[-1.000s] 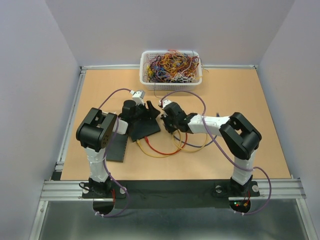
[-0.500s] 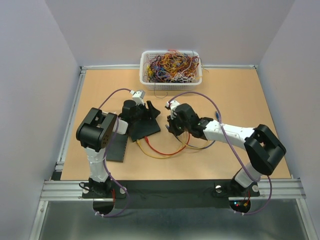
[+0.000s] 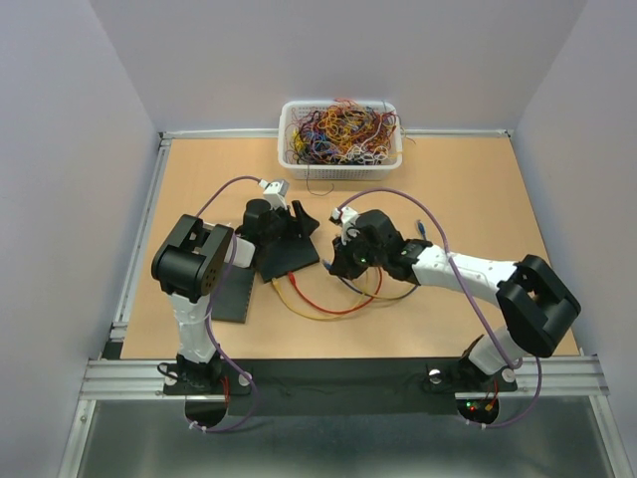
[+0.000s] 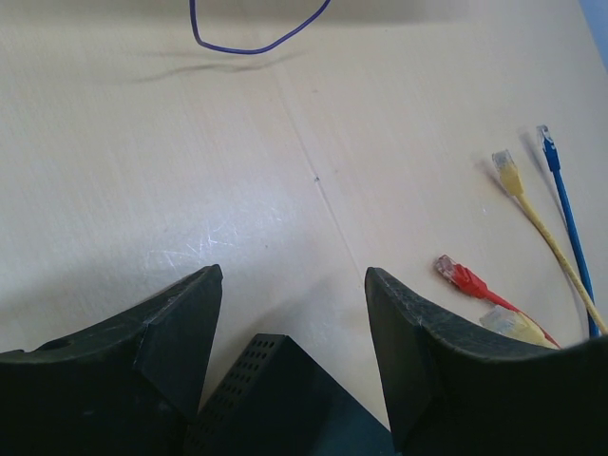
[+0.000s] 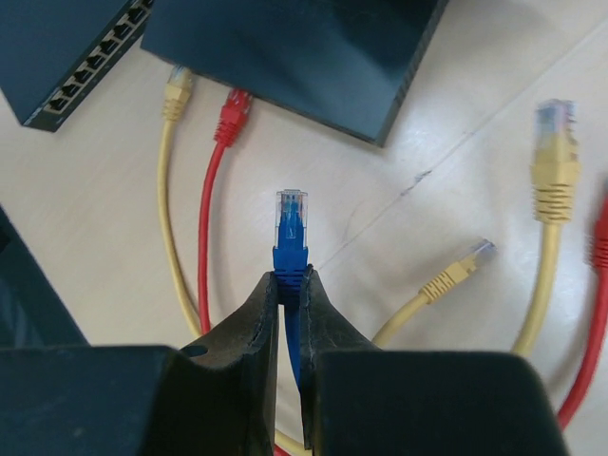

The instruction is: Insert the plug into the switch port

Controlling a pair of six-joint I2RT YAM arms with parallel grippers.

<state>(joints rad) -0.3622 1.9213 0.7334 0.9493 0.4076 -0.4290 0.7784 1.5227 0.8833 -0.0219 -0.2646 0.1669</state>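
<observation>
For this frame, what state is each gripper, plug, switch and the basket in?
left gripper, open, a black box corner between its fingers.
right gripper, shut on the blue plug.
blue plug, held, tip toward the switch, not inserted.
switch, visible ports empty.
red plug, at the black box's edge; insertion unclear.
basket, full of tangled wires.

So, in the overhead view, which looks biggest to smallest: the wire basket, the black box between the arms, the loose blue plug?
1. wire basket
2. black box
3. loose blue plug, barely a speck
The gaps are clear, with no ties.
</observation>
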